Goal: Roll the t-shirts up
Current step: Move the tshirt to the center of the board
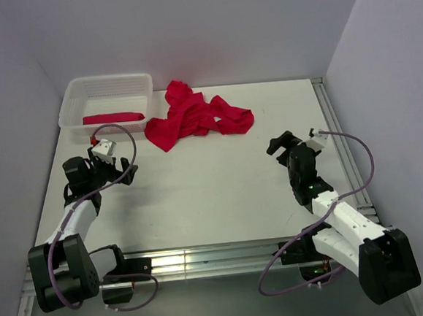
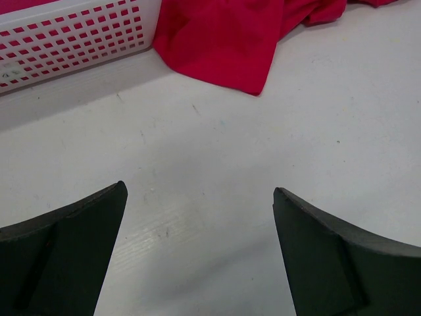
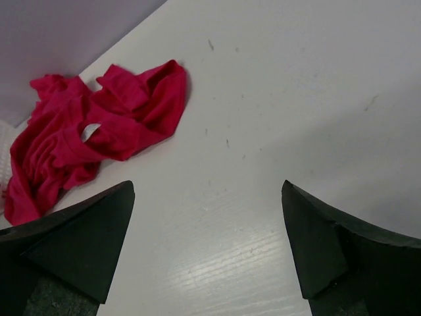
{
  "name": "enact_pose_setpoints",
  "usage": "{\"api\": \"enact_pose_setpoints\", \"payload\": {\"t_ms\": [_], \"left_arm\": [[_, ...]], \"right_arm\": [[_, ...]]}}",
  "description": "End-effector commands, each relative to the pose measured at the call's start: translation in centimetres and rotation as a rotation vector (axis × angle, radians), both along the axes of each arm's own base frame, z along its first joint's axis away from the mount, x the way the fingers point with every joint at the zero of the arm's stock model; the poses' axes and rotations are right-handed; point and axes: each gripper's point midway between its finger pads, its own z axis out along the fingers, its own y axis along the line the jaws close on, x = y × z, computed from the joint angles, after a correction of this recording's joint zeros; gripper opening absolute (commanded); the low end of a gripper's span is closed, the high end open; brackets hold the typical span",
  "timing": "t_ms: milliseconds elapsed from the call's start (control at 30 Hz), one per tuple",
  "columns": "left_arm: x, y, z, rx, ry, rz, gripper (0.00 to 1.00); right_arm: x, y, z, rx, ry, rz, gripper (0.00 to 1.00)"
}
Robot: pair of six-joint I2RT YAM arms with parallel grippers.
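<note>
**Both grippers wide open, one shirt unrolled**

My left gripper [image 2: 199, 191] and right gripper [image 3: 208, 185] are both spread wide with nothing in them, over the table [image 1: 214, 187]. The rolled shirt [image 1: 113, 118] lies in the white basket [image 1: 107, 81], far left. The other shirt [image 1: 194, 118] sits crumpled just beside the basket's right side.

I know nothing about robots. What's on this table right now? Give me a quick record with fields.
rolled shirt: red, lying inside the white basket
loose shirt: red, crumpled on the table beside the basket
left claw: open, empty, near the basket
right claw: open, empty, over bare table
</note>
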Motion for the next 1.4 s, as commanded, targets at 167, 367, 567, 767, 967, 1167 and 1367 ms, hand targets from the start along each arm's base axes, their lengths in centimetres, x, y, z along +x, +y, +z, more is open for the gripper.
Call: {"api": "enact_pose_setpoints", "payload": {"t_ms": [167, 367, 567, 767, 967, 1167, 1367], "left_arm": [[1.3, -0.1, 2.0, -0.002, -0.050, -0.019, 0.99], [1.2, -0.1, 1.9, 0.007, -0.051, -0.017, 0.99], [1.1, 0.0, 2.0, 0.021, -0.062, -0.013, 0.99], [1.1, -0.2, 2.0, 0.018, -0.059, -0.023, 1.00], [1.0, -0.4, 2.0, 0.018, -0.058, -0.030, 1.00], [1.0, -0.4, 1.9, 0.023, -0.059, -0.027, 0.99], [1.1, -0.4, 1.6, 0.027, -0.048, -0.029, 1.00]], "right_arm": [[3.7, 7.7, 2.3, -0.105, 0.063, 0.258, 0.84], [9.3, 13.4, -0.1, -0.147, 0.293, 0.390, 0.72], [13.9, 14.8, -4.9, -0.227, 0.495, 0.370, 0.70], [14.6, 13.7, -7.4, -0.252, 0.563, 0.306, 0.69], [15.8, 12.7, -9.4, -0.282, 0.612, 0.282, 0.69], [16.9, 12.4, -7.3, -0.250, 0.531, 0.279, 0.72], [18.4, 12.2, -8.6, -0.257, 0.568, 0.284, 0.54]]}}
